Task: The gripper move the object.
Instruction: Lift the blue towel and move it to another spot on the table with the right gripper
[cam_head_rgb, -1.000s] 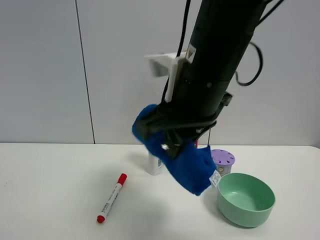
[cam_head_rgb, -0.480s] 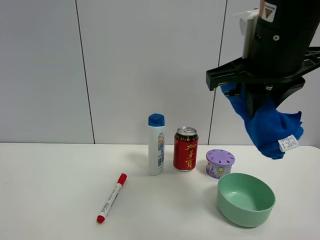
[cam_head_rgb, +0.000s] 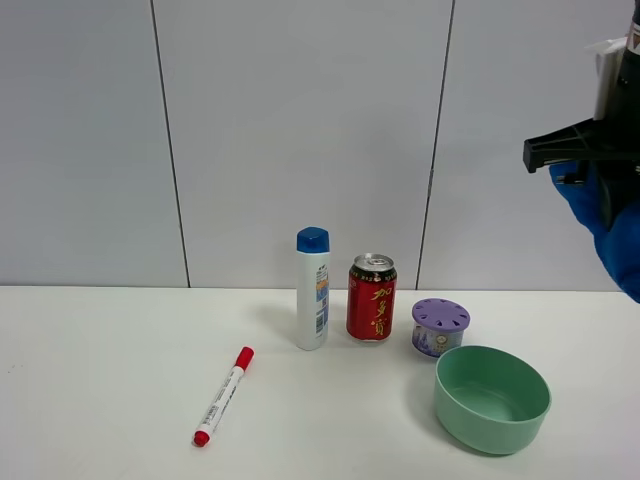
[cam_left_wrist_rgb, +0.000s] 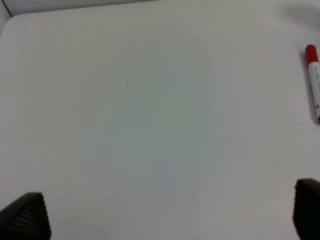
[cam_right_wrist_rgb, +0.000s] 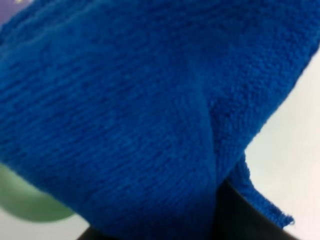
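The royal-blue cloth (cam_head_rgb: 620, 235) hangs in the air at the far right edge of the high view, above and to the right of the green bowl (cam_head_rgb: 492, 398). My right gripper (cam_head_rgb: 608, 195) is shut on it, well above the table. In the right wrist view the cloth (cam_right_wrist_rgb: 125, 110) fills the picture and hides the fingers, with a bit of the bowl (cam_right_wrist_rgb: 27, 202) below. My left gripper (cam_left_wrist_rgb: 165, 212) is open and empty over bare white table; only its two black fingertips (cam_left_wrist_rgb: 25, 217) show.
A red marker (cam_head_rgb: 224, 395) lies on the white table at front left and also shows in the left wrist view (cam_left_wrist_rgb: 313, 82). A blue-capped white bottle (cam_head_rgb: 312, 288), a red can (cam_head_rgb: 371, 297) and a purple jar (cam_head_rgb: 440, 326) stand by the wall.
My right arm has swung the blue cloth from over the table's middle up and to the right, to the far right edge of the high view. The things on the table have not moved.
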